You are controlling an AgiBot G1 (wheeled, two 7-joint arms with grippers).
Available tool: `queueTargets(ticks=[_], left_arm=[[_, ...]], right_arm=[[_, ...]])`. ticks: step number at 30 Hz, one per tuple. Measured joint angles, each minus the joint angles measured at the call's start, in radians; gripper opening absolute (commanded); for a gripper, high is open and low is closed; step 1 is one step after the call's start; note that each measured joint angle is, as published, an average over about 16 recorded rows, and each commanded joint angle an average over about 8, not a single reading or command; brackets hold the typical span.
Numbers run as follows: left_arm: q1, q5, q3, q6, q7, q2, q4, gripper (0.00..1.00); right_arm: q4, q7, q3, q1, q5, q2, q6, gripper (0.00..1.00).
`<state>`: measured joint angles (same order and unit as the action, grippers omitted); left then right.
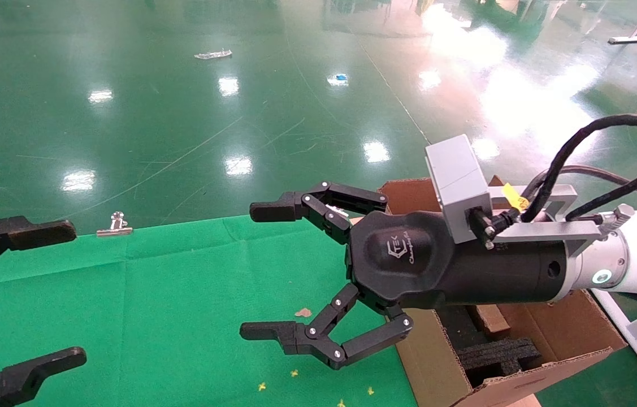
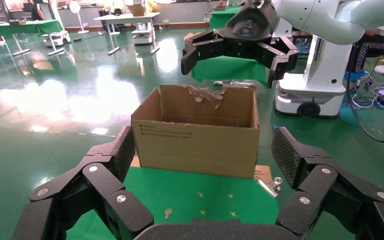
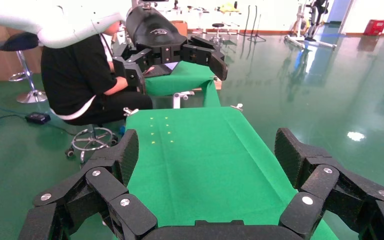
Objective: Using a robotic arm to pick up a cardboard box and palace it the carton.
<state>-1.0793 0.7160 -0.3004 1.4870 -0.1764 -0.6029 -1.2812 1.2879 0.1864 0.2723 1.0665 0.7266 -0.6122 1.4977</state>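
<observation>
The right tool [image 1: 259, 271] of the robotic arm [image 1: 521, 265] hangs wide and empty over the green-covered bench [image 1: 154, 294], fingers spread toward nine o'clock in the head view. Just behind its black wrist, at four o'clock, stands the carton [image 1: 555, 339] – flaps torn, black foam inserts [image 1: 499, 353] inside – at the bench's right end. The left tool [image 1: 41, 294] waits at the bench's left edge, at nine o'clock, also wide and holding nothing. A metal clip [image 1: 115, 225] lies at the bench's far edge. The cardboard box shows in the head view – its place is at the bench's right end.
</observation>
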Motion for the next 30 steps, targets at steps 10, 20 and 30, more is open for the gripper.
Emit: queueTargets(ticks=[10, 20, 30], left_arm=[[0.0, 0.0, 0.0, 0.0, 0.0, 0.0, 0.0, 1.0], [0.0, 0.0, 0.0, 0.0, 0.0, 0.0, 0.0, 1.0], [0.0, 0.0, 0.0, 0.0, 0.0, 0.0, 0.0, 1.0]], right_arm=[[-0.003, 0.001, 0.006, 0.006, 0.003, 0.001, -0.002, 1.0], [-0.005, 0.002, 0.009, 0.009, 0.004, 0.001, -0.002, 1.0], [-0.005, 0.002, 0.01, 0.01, 0.005, 0.001, -0.003, 1.0]])
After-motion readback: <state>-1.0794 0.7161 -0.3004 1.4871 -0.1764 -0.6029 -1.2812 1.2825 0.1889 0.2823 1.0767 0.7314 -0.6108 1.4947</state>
